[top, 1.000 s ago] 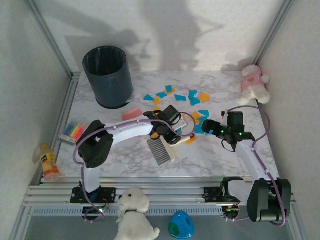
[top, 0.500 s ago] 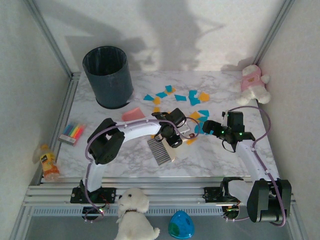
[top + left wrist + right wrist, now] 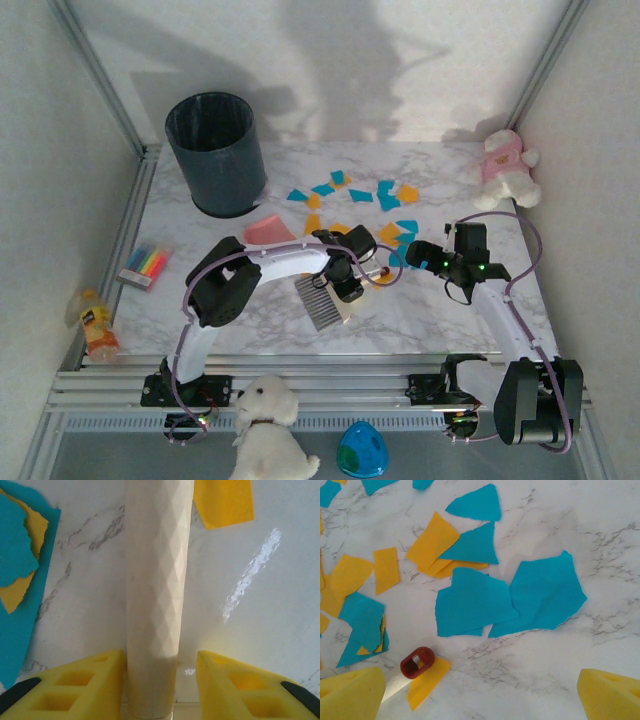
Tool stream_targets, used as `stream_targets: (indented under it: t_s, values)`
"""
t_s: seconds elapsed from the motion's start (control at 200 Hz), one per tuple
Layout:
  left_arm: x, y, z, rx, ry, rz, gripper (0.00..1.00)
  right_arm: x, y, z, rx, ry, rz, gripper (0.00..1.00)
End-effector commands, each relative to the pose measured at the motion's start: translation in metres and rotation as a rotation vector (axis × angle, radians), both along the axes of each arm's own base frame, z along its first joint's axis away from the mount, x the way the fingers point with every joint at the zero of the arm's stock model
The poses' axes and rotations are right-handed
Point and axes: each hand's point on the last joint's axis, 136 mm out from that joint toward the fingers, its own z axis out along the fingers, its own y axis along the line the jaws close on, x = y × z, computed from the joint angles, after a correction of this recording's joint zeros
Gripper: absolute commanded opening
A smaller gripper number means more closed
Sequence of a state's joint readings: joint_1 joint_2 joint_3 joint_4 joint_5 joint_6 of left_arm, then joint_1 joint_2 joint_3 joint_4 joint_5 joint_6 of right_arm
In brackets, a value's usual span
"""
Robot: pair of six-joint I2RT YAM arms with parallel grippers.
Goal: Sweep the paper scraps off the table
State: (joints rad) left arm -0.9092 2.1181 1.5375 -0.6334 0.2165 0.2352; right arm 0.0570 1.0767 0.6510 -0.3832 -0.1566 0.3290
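Orange and blue paper scraps [image 3: 385, 195] lie scattered over the back middle of the marble table [image 3: 430, 315]. A cream brush lies near the centre, bristle head [image 3: 320, 300] towards the front, and its handle ends in a red loop [image 3: 384, 270]. My left gripper [image 3: 348, 280] is down over the faceted handle [image 3: 155, 570], open; the left finger [image 3: 95, 680] touches it and the right finger [image 3: 235, 680] stands off. My right gripper [image 3: 418, 257] hovers open [image 3: 480, 675] over blue scraps [image 3: 472, 602], orange scraps [image 3: 432, 540] and the red loop [image 3: 417, 662].
A dark bin [image 3: 217, 153] stands at the back left, with a pink block [image 3: 264, 228] in front of it. A sticky-note pack [image 3: 145, 265] lies at the left edge. A pink plush [image 3: 505, 165] sits back right. A white plush dog [image 3: 265, 420] stands beyond the front rail.
My left gripper has come forward and down onto the brush handle, and the arm's elbow has swung right. The right arm has not moved.
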Motion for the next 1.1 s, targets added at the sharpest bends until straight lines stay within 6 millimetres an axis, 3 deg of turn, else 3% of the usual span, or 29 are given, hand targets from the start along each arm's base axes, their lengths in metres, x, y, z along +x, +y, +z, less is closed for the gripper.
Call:
stream_targets:
  t_s: [0.0,0.2,0.431,0.646,0.866,0.971,1.091]
  values:
    - [-0.006,0.008,-0.012,0.068,0.002,-0.018,0.37,0.003,-0.002,0.007,-0.018,-0.008,-0.009,0.99]
    - [-0.008,0.011,-0.014,0.087,-0.024,-0.017,0.24,0.002,-0.002,0.006,-0.017,-0.003,-0.006,0.99]
    - [0.009,0.002,0.014,0.002,-0.135,0.034,0.10,0.002,0.004,0.011,0.016,-0.004,0.005,0.99]
    - [0.026,-0.007,0.058,-0.153,-0.218,0.096,0.11,0.005,0.021,0.021,0.122,-0.007,0.039,0.99]
    - [0.032,-0.009,0.102,-0.289,-0.284,0.108,0.11,0.009,0.051,0.055,0.310,-0.085,0.127,0.95]
    - [0.034,-0.007,0.120,-0.339,-0.319,0.116,0.12,0.011,0.061,0.069,0.379,-0.103,0.157,0.91]
    - [0.034,-0.007,0.130,-0.371,-0.339,0.114,0.12,0.015,0.073,0.085,0.456,-0.137,0.196,0.79]
